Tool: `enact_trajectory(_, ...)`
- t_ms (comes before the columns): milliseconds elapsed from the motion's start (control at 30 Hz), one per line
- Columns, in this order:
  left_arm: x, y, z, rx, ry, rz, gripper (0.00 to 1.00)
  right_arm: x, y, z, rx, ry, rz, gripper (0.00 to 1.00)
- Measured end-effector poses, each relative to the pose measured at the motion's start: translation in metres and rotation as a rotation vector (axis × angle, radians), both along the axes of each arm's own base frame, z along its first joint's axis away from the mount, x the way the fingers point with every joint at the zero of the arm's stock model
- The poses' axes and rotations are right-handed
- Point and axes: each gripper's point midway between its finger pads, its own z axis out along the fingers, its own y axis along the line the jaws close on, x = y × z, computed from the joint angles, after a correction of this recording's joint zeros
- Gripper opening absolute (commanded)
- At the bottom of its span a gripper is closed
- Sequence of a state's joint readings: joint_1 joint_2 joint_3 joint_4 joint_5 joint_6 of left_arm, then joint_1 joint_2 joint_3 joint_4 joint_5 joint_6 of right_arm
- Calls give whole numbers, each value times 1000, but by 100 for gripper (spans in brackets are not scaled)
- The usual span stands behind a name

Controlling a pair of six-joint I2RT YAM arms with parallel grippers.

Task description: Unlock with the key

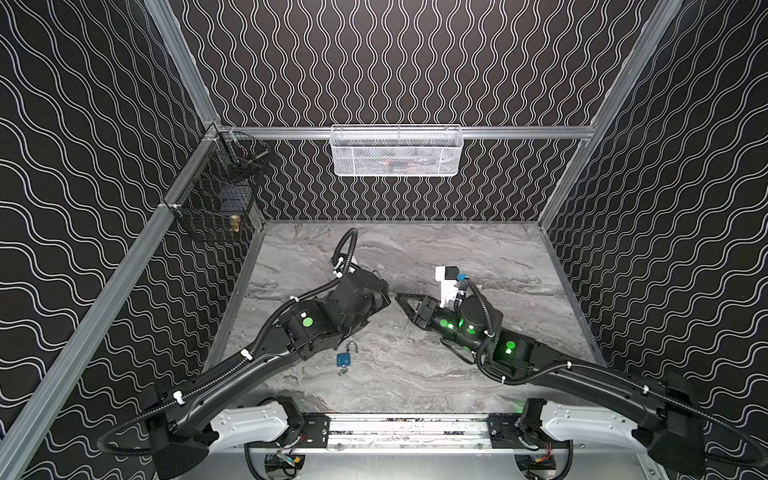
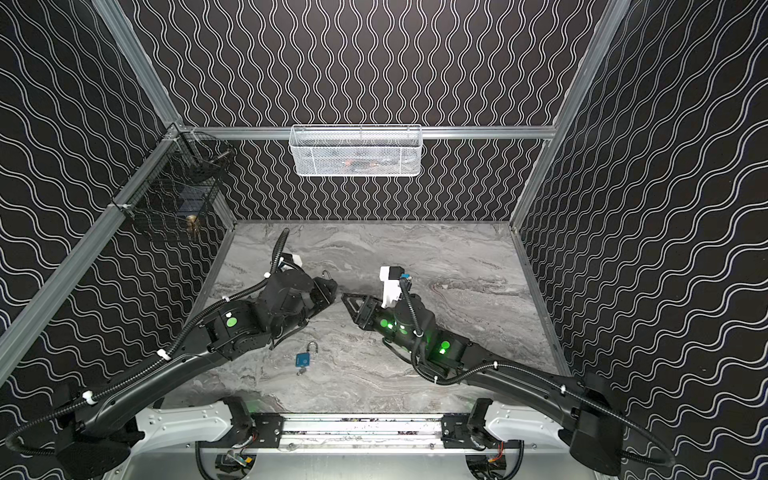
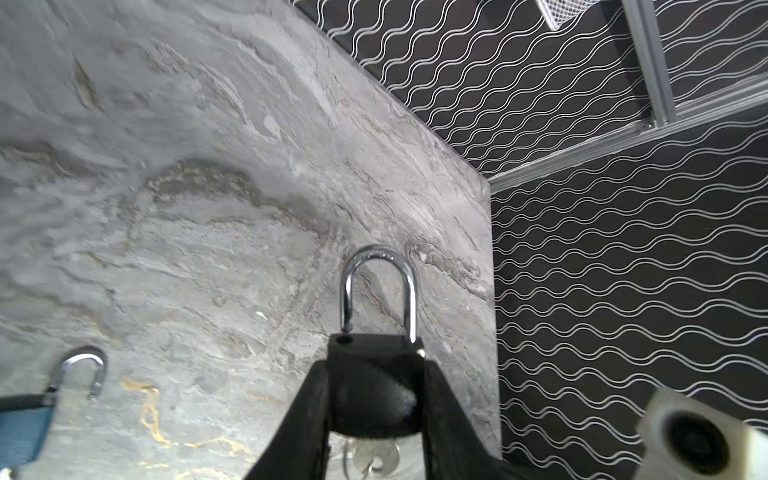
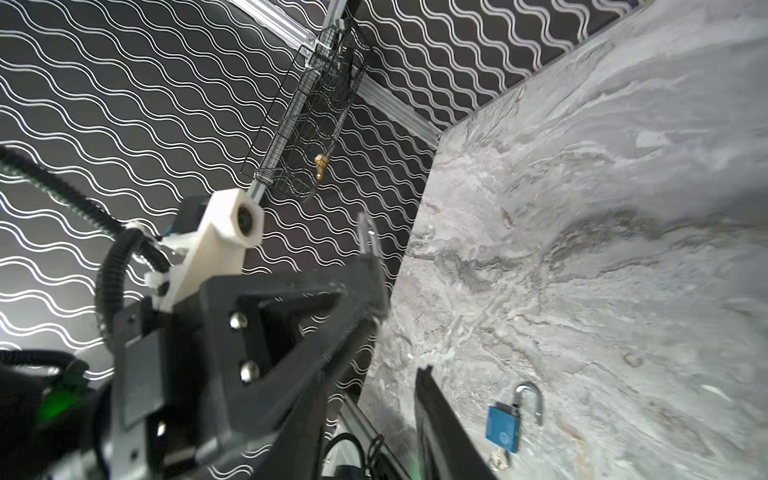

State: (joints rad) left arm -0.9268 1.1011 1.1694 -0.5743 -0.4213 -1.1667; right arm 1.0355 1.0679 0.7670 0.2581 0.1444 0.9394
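L gripper (image 3: pixel 375 368) clamps black padlock (image 3: pixel 374 399) by its body, jaws closed to its width. Lock's long axis runs on from gripper. Its shackle (image 3: pixel 378 255) leads away from wrist, abt 1 o'clock in top views, w/ one leg out of its hole. Key (image 3: pixel 374 455) is at the wrist-side end. R gripper (image 1: pixel 401 298) is part open & empty, just at lock's 3 o'clock, apart. Blue padlock (image 1: pixel 343 359) lies on table (image 1: pixel 395 386) at 7 o'clock of both grippers, shackle open. Mark on its face is unreadable.
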Motion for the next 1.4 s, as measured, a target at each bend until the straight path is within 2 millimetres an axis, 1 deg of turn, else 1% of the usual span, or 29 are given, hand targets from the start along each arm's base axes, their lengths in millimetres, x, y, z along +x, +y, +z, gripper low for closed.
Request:
enact_trajectory(67,-1,7,3,29,-32,-11,1,-2,-7,-1,-31,-12,-6,48)
enact_trajectory(167,-4,15,1,81,-76,-37,0,0,-14,1,-87,-31,-2,54)
enact_trajectory(300,-9,22,-4,173,-143,-102,0,10,-21,18,-144,-56,10,66)
enact_trajectory(367,-11,24,-5,221,-179,-141,0,13,-23,22,-173,-60,23,71)
enact_trajectory(567,-22,28,-7,345,-303,-275,0,29,-25,20,-287,-33,90,79)
enact_trajectory(667,-26,27,-12,397,-356,-333,0,30,-16,19,-345,-27,149,82)
enact_trajectory(733,-28,25,-15,428,-379,-371,0,31,-9,23,-376,-32,185,85)
enact_trajectory(833,-29,21,-15,471,-407,-414,0,40,3,30,-424,-44,219,86)
enact_trajectory(900,-28,18,-15,494,-428,-437,0,47,11,31,-462,-49,238,86)
enact_trajectory(1067,-29,15,-23,528,-455,-473,0,57,23,18,-558,-34,285,87)
enact_trajectory(1167,-29,14,-27,541,-463,-487,0,63,30,14,-595,-26,309,87)
enact_trajectory(1400,-28,13,-24,548,-485,-488,0,70,42,-7,-670,12,364,87)
